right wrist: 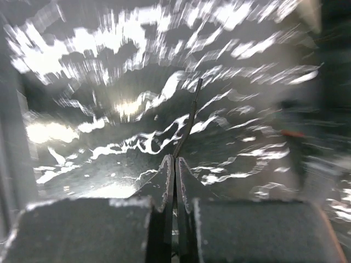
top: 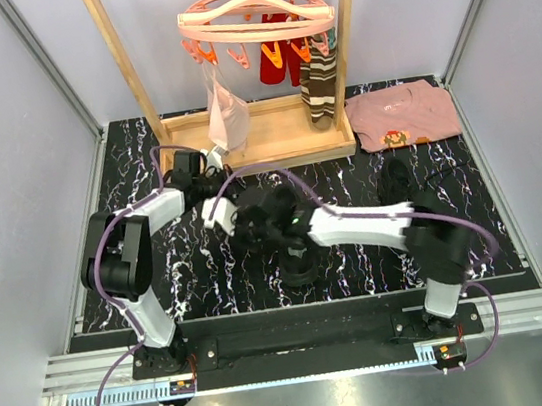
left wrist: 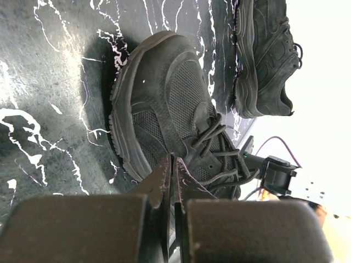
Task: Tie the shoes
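Note:
One black shoe (left wrist: 164, 104) stands upright on its sole in the middle of the left wrist view, its laces (left wrist: 219, 148) loose over the tongue. In the top view it (top: 298, 265) sits under the right arm. The second black shoe (left wrist: 269, 55) stands further off, at the right of the mat (top: 394, 178). My left gripper (left wrist: 173, 160) is shut with its tips in the air, short of the near shoe; no lace shows between its jaws. My right gripper (right wrist: 175, 158) is shut on a thin black lace (right wrist: 191, 112) that runs away over the mat. The two grippers (top: 224, 215) (top: 252, 228) sit close together.
A wooden rack (top: 262, 136) stands at the back with a pink clip hanger (top: 255, 18), a striped brown sock (top: 319, 90) and a pale garment (top: 226, 113) hanging from it. A pink folded shirt (top: 402, 116) lies at the back right. The black marbled mat (top: 190, 275) ends at metal frame rails.

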Motion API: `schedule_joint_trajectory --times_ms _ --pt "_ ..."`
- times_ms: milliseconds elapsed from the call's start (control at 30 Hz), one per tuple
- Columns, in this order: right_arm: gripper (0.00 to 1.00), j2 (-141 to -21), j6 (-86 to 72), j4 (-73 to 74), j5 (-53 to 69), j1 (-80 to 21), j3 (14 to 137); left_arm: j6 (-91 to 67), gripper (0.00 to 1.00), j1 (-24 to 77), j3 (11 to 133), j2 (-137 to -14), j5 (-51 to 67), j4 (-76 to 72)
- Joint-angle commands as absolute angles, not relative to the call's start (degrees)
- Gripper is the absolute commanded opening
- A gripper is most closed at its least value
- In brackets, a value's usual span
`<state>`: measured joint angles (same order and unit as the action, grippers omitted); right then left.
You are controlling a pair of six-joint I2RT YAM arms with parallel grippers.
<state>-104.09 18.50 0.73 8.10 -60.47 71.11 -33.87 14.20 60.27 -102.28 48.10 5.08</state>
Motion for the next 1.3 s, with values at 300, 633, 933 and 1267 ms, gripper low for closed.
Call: schedule_joint_trajectory --times_ms 300,633,933,1267 --pt "0.00 -71.91 9.93 20.46 1.76 -46.85 69.53 -14.53 0.00 12.66 69.51 -84.22 40.79 23.62" --pt "0.00 -56.43 9.14 28.29 -10.54 -41.23 62.32 -0.35 0.00 7.04 74.00 -77.61 34.98 34.98" --pt "0.00 -51.16 10.19 32.61 -17.13 -36.13 56.43 4.57 0.00 0.09 74.71 -77.52 36.21 39.28" --pt "0.00 -47.64 12.83 34.01 -20.65 -34.37 47.56 6.77 0.00 -6.68 70.32 -76.03 36.13 41.22"
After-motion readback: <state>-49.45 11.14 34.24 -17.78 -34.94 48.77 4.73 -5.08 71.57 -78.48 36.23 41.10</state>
